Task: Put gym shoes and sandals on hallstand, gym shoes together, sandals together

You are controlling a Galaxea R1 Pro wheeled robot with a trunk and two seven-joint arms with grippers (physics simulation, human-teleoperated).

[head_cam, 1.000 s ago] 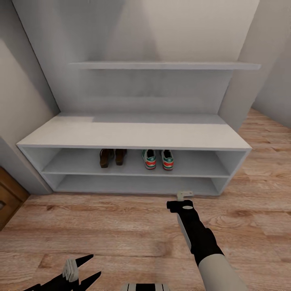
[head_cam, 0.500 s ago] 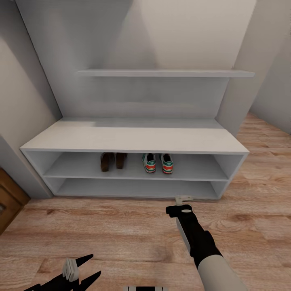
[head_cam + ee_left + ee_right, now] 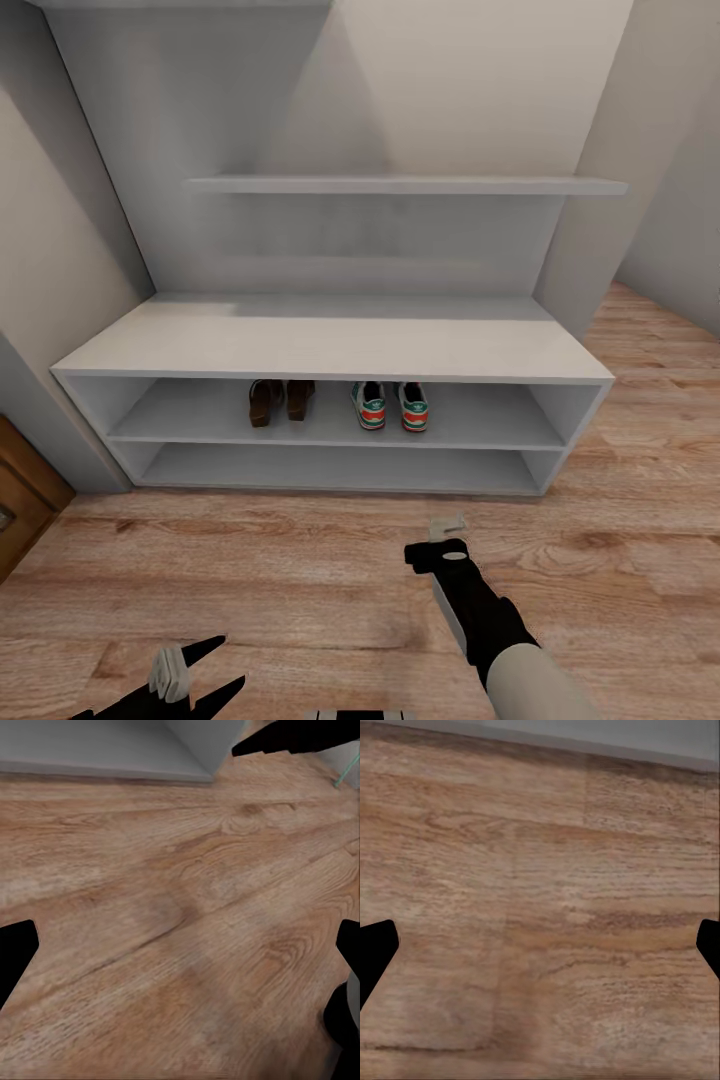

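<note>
The two gym shoes [image 3: 390, 405] stand side by side on the upper shelf slot of the hallstand [image 3: 330, 340], heels facing me. The two sandals [image 3: 277, 400] sit together just to their left on the same shelf. My right gripper [image 3: 447, 527] hangs over the corridor floor [image 3: 300, 570] in front of the rack, right of centre. In the right wrist view its fingertips [image 3: 376, 949] stand wide apart over bare planks, so it is open and empty. My left gripper [image 3: 228, 665] is low at the near left, open and empty, its fingertips [image 3: 15, 952] spread over the floor.
A floating grey shelf [image 3: 400, 185] hangs above the rack's flat top. Grey walls close in on the left and right. A brown wooden panel [image 3: 18, 500] shows at the left edge. Plank flooring continues past the rack at the right [image 3: 660, 340].
My right arm has drawn back from the rack toward me, and the left gripper sits slightly lower in the picture. The camera has shifted a little, so the floating shelf sits lower in the picture. The shoes have not moved.
</note>
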